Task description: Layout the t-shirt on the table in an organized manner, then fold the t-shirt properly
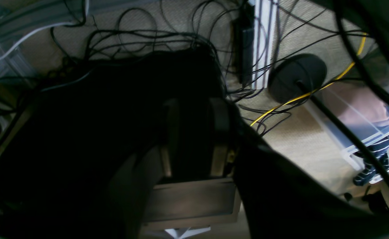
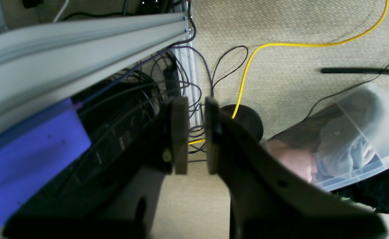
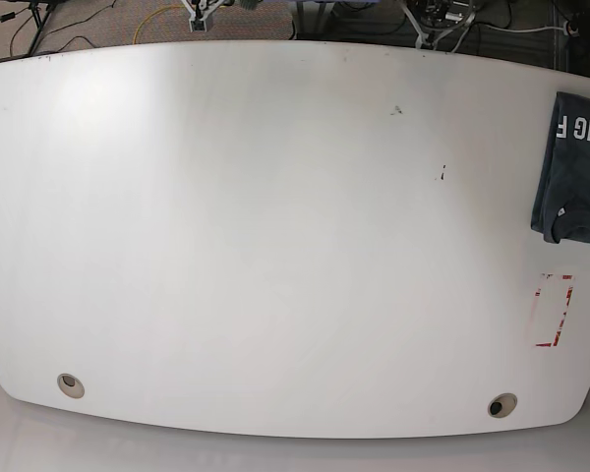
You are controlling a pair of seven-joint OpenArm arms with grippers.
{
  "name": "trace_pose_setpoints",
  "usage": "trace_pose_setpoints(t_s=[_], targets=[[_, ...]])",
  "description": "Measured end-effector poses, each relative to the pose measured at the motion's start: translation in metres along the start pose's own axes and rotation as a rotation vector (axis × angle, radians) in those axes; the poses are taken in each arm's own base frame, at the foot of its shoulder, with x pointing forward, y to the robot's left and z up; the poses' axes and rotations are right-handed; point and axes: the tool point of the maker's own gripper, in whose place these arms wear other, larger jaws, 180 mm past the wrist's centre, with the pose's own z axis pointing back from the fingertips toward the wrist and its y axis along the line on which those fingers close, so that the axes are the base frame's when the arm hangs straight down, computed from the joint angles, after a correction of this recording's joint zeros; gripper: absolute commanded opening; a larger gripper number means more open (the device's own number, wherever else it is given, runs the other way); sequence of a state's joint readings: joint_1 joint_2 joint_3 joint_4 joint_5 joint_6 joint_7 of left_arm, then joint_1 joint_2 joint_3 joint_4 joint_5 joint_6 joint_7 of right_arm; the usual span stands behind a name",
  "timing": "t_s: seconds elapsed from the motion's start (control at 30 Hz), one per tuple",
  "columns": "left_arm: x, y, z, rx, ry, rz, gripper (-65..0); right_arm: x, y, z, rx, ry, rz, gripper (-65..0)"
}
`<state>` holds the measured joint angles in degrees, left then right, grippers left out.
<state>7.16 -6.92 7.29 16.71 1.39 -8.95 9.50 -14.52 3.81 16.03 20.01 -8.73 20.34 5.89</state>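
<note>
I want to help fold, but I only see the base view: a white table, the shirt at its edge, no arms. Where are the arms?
Observer: The right tool hangs over carpet, off the tabletop. Its jaws are slightly apart with nothing between them.
Operator: And the other one?
Observer: The left tool sits in deep shadow with dark cloth bunched around it. I cannot tell whether it is open or gripping.
Operator: Is anything down on the floor?
Observer: Yes, a yellow cable snakes across the carpet, next to a clear plastic bin.
</note>
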Motion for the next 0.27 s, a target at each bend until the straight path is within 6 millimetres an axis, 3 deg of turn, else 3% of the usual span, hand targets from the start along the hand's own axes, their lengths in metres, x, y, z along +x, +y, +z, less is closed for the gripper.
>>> trace_pose_setpoints(t_s=[0.27], targets=[[0.0037, -0.0092, -0.0011, -0.012, -0.005, 0.001, -50.0, -0.0027, 0.0, 0.0001, 0.0, 0.007, -0.001, -56.4]])
